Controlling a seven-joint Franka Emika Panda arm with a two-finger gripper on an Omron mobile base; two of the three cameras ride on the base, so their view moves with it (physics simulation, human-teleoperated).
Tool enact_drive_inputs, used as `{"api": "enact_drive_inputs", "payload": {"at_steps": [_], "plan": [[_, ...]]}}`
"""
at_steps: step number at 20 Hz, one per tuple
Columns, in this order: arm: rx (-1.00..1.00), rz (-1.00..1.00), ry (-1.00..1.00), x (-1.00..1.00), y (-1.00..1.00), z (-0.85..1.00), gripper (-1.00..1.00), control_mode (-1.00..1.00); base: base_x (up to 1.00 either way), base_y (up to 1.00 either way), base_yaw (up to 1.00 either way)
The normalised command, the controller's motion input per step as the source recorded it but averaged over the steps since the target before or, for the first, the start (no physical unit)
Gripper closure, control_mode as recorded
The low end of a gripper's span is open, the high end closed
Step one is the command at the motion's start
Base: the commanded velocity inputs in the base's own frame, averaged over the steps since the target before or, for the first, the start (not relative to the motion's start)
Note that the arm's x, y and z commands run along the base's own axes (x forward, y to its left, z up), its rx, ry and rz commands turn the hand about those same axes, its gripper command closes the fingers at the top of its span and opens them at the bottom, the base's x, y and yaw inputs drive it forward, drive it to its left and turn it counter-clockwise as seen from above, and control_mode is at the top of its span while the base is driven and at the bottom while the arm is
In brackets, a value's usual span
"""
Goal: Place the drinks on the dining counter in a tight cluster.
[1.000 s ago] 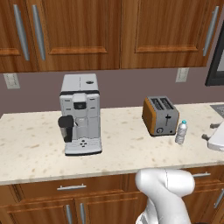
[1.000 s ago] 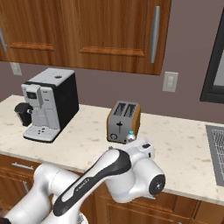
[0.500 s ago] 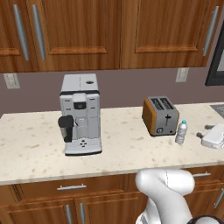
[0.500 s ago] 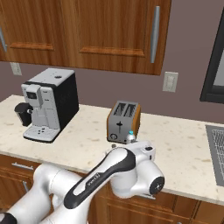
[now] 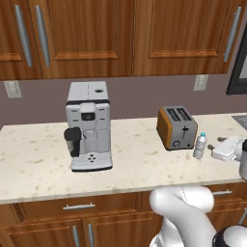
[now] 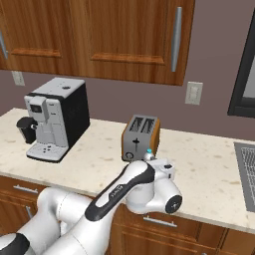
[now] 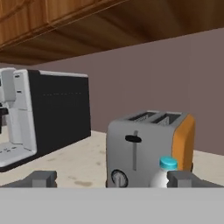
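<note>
A clear water bottle (image 5: 199, 145) with a blue cap stands upright on the speckled counter, just right of the toaster (image 5: 177, 128). My gripper (image 5: 219, 150) hovers low over the counter, close to the bottle's right side and apart from it. In the hand view the gripper (image 7: 114, 179) is open with nothing between its fingertips (image 7: 41, 178). There the bottle (image 7: 164, 173) stands ahead, close to the right fingertip and in front of the toaster (image 7: 148, 148). In the right base view my arm hides the bottle except for its cap (image 6: 148, 152). The dining counter is out of view.
A white and black coffee machine (image 5: 89, 125) stands on the counter's left part. Wooden wall cabinets (image 5: 120, 34) hang above, and the brown wall carries outlets (image 5: 200, 82). A dark grille (image 6: 246, 172) is set into the counter at the far right.
In the left base view the hand has slid a little left along the counter, closer to the water bottle. The jaws stay open and the bottle has not moved.
</note>
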Motion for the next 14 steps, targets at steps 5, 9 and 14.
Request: {"api": "enact_drive_inputs", "payload": {"at_steps": [5,9,14], "plan": [[0.00,-0.03,0.00,0.35,-0.10,-0.28,-1.00,-1.00,0.00,0.00,0.00],[0.00,-0.03,0.00,0.27,-0.12,-0.29,-1.00,-1.00,0.00,0.00,0.00],[0.00,-0.02,0.00,0.24,-0.15,-0.26,-1.00,-1.00,0.00,0.00,0.00]]}}
